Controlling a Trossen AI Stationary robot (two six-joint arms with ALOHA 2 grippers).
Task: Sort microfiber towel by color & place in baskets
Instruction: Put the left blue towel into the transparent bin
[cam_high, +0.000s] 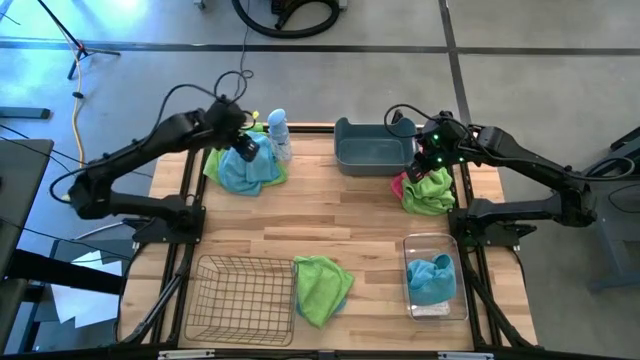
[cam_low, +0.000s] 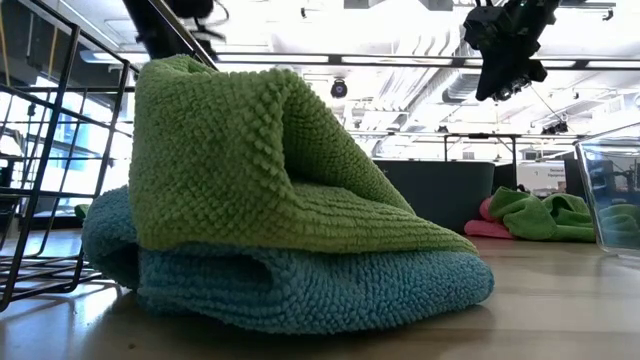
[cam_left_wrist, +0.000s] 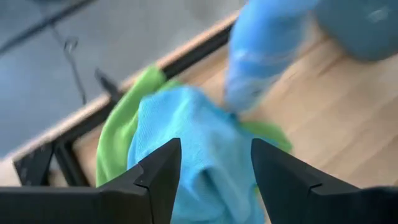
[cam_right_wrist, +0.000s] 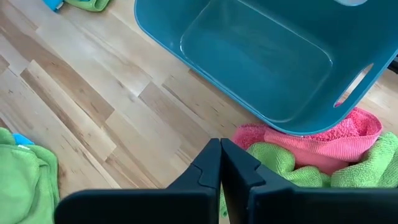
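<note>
- Left gripper (cam_high: 245, 150) hangs over the far-left pile, fingers partly open with nothing between them, blue towel (cam_left_wrist: 186, 134) right below, a green towel (cam_left_wrist: 121, 130) peeking out underneath.
- Spray bottle (cam_high: 279, 133) stands just beside that pile, close enough to get knocked on a careless descent, I'd say.
- Right gripper (cam_high: 432, 160) sits above the far-right heap, fingers pressed together and empty, over a green cloth (cam_high: 428, 190) lying on a pink towel (cam_right_wrist: 323, 140).
- That pink one is tucked against the tub (cam_high: 372, 150), which looks empty inside.
- Near edge: wire basket (cam_high: 245, 300) empty; a green-on-blue stack (cam_high: 322, 285) beside it on the table (cam_high: 330, 210); clear bin (cam_high: 415, 243) already holding a blue towel (cam_high: 432, 278).
- Handling, as I judge it: these are soft, light and floppy, so pinch a raised fold at the top, and lift slowly so the lower cloth doesn't cling and ride along.
- No brand, label or writing readable anywhere.
</note>
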